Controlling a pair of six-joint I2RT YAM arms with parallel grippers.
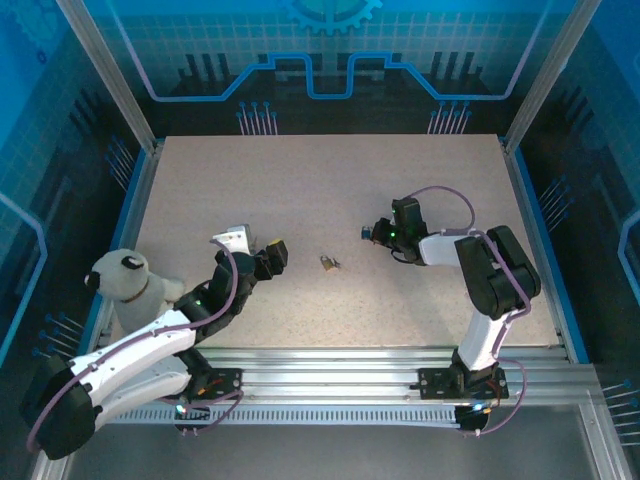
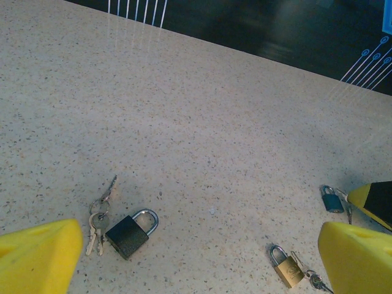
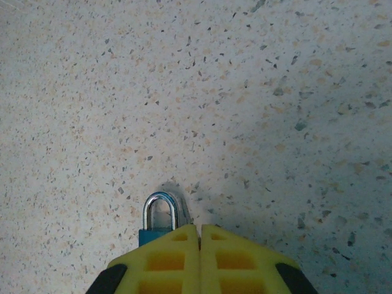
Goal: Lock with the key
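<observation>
Right claw (image 3: 199, 231): mine, closest to the lens. The two yellow fingers are pressed together with only a seam between them, so it is closed.
Blue padlock (image 3: 158, 214): flat on the desk at the very tip of my right claw, silver shackle pointing away from me. Its body is partly hidden under one finger. I cannot tell whether the claw grips any part of it.
Left claw (image 1: 272, 257): mine, spread wide and holding nothing. One yellow finger (image 2: 37, 257) sits in each lower corner of its wrist view, above the desk.
Black padlock (image 2: 130, 233): flat on the desk just past the left-hand finger, shackle angled up and to the right.
Key bunch (image 2: 98, 217): on a ring just beside the black padlock, on its left.
Brass padlock (image 2: 286, 266): flat on the desk near the right-hand finger. From overhead it lies between my two claws, apart from both.
Small keys (image 2: 315, 280): just beside the brass padlock's body.
Plush toy (image 1: 125, 285): pale, with a dark nose, at the left edge of the desk beside my left arm.
Desk (image 1: 320, 180): pale and speckled, its far half bare up to the back edge.
</observation>
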